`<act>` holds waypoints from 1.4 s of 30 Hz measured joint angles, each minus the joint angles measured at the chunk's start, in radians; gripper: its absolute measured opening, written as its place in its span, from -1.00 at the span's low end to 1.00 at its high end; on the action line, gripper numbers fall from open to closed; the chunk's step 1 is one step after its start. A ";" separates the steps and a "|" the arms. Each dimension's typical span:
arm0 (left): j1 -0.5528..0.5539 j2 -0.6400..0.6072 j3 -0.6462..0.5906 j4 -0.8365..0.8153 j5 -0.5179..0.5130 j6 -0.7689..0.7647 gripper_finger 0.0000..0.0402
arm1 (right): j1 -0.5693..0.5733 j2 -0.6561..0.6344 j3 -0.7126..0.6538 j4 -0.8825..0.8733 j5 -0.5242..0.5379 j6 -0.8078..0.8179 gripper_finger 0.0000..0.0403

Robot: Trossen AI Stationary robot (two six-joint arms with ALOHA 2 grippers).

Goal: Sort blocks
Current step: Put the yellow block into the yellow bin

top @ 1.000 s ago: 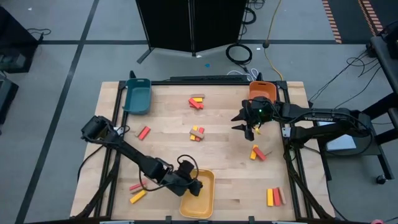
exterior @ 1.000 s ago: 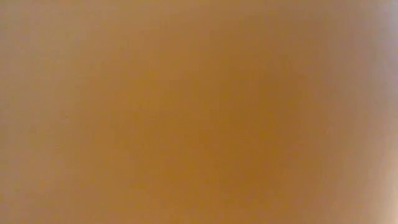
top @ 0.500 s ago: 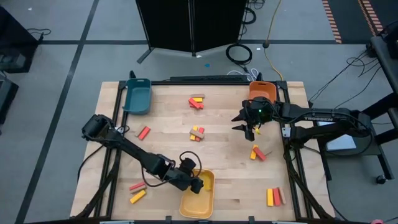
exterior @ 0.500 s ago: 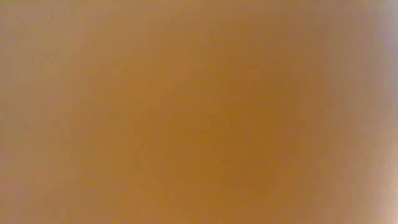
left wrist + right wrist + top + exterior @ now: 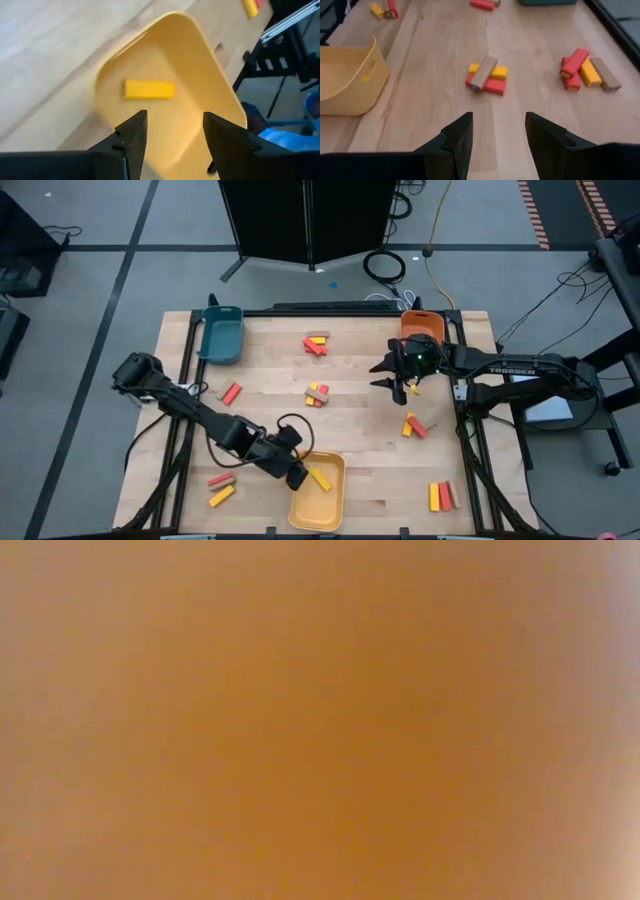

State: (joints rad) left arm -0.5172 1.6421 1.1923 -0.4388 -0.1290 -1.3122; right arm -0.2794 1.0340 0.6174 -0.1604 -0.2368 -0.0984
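My left gripper [image 5: 297, 477] is open, well above the left rim of the yellow tray [image 5: 330, 510]. One yellow block [image 5: 148, 90] lies flat on the tray's floor, below and ahead of the fingers and apart from them. My right gripper [image 5: 393, 378] hovers open in front of the orange tray [image 5: 422, 327] and holds nothing. Loose red, yellow and tan blocks [image 5: 414, 425] lie in small heaps on the table: mid-table [image 5: 318, 394], toward the far edge [image 5: 316, 343], and below the right gripper. The low view shows only an orange-brown blur.
A teal tray [image 5: 221, 335] sits at the far left corner. A red block [image 5: 231, 393] and a tan block lie side by side left of centre. More blocks sit at the near left edge [image 5: 220, 488] and near right corner [image 5: 440, 496]. Bare wood lies between the heaps.
My left gripper has drawn back from over the yellow tray toward the table's left, and its arm has swung left with it. A yellow block that the gripper covered before now shows lying in the tray. The right arm has kept still.
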 joint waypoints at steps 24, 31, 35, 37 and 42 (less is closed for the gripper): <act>0.172 -0.023 0.000 -0.222 0.193 0.563 -0.07 | 0.000 0.000 0.044 -0.179 0.007 0.082 -0.24; 0.360 -0.053 0.000 -0.189 0.111 1.033 -0.07 | 0.000 0.000 0.176 -0.506 0.082 0.135 -0.24; 0.456 -0.084 0.000 -0.134 0.103 1.229 -0.07 | 0.004 0.000 0.207 -0.634 0.064 0.235 -0.24; 0.499 -0.094 0.000 -0.107 0.121 1.323 -0.07 | 0.009 0.000 0.208 -0.679 0.050 0.365 -0.24; 0.602 -0.093 0.000 -0.054 0.206 1.549 -0.07 | 0.091 0.000 0.208 -0.763 0.052 0.709 -0.24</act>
State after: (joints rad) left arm 0.0847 1.5486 1.1919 -0.4931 0.0774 0.2370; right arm -0.1885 1.0344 0.8257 -0.9232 -0.1845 0.6108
